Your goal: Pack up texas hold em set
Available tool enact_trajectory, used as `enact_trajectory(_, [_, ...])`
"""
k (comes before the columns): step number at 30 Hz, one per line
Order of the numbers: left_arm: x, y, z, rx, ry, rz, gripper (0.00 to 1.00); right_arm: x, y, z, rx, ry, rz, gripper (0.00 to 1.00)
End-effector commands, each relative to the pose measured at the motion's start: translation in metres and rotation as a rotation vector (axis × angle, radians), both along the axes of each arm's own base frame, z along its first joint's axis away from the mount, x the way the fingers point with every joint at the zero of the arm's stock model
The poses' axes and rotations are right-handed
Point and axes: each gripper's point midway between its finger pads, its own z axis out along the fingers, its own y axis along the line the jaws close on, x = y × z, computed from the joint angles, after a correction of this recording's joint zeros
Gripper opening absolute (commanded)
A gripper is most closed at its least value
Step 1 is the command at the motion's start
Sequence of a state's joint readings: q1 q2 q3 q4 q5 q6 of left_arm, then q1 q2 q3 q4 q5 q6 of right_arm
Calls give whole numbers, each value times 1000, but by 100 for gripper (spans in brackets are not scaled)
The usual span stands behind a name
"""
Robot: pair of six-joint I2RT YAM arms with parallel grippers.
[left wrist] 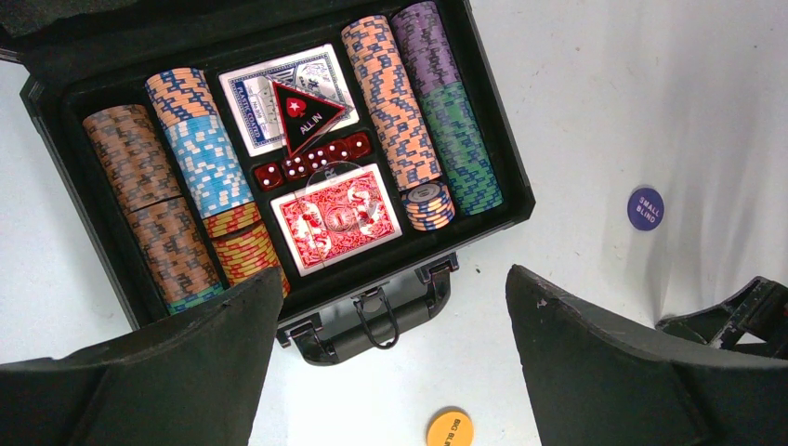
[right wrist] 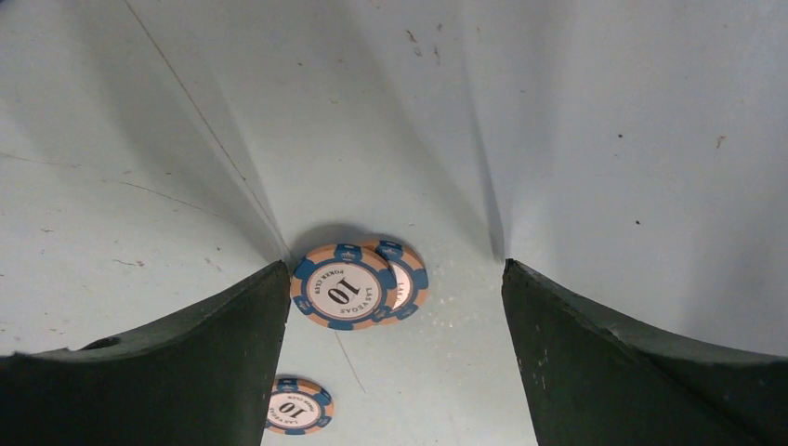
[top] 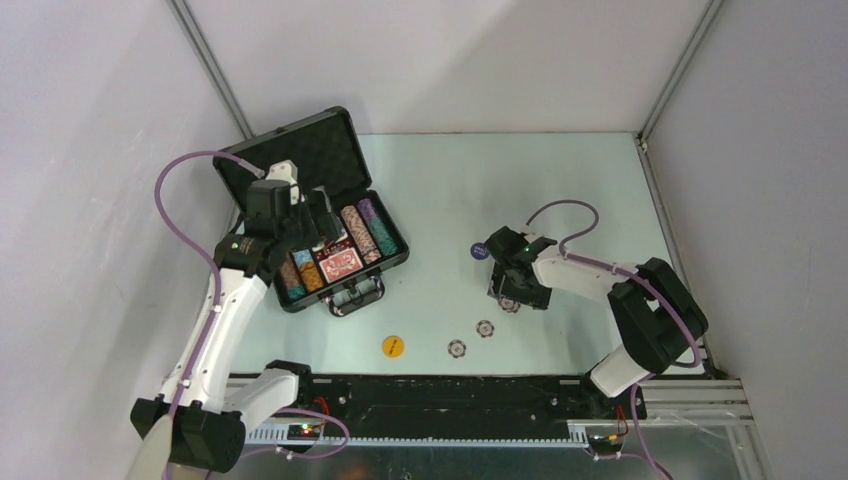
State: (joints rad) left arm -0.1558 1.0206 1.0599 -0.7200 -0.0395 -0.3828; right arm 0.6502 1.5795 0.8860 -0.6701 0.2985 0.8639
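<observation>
The black briefcase [top: 385, 262] lies open at the left, filled with rows of striped chips [left wrist: 197, 158], a blue deck [left wrist: 249, 104], a red deck [left wrist: 339, 218] with a clear disc [left wrist: 336, 189] on it, and red dice. My left gripper [top: 312, 222] hovers open and empty above the case, over its handle [left wrist: 386, 321] in the left wrist view [left wrist: 395, 288]. My right gripper [right wrist: 395, 274] is open and low over two overlapping "10" chips [right wrist: 339, 288]; it also shows in the top view [top: 510, 292]. A third chip [right wrist: 297, 406] lies nearby.
A yellow disc [top: 393, 346] and two loose chips [top: 457, 348] [top: 485, 328] lie near the front edge. A blue disc [top: 479, 251] lies left of the right gripper. The case lid [top: 310, 145] stands open at the back, and grey walls enclose the table.
</observation>
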Motion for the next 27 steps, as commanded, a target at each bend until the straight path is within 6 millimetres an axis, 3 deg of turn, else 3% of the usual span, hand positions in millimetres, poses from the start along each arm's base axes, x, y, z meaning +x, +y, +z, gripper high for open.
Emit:
enact_trajectory(1, [2, 1, 2, 6, -17, -14, 94, -18, -24, -3, -78, 42, -14, 86])
enact_trajectory(10, [2, 1, 2, 6, -18, -15, 94, -20, -26, 1, -70, 32, -18, 85])
enact_trajectory(16, [2, 1, 2, 6, -18, -14, 94, -12, -17, 0, -25, 16, -2, 88])
enact_trajectory(21, [2, 2, 3, 10, -20, -12, 94, 7, -3, 12, 22, -26, 44, 89])
enact_trajectory(27, [2, 3, 3, 14, -21, -6, 94, 52, 21, 44, 65, -116, 150, 91])
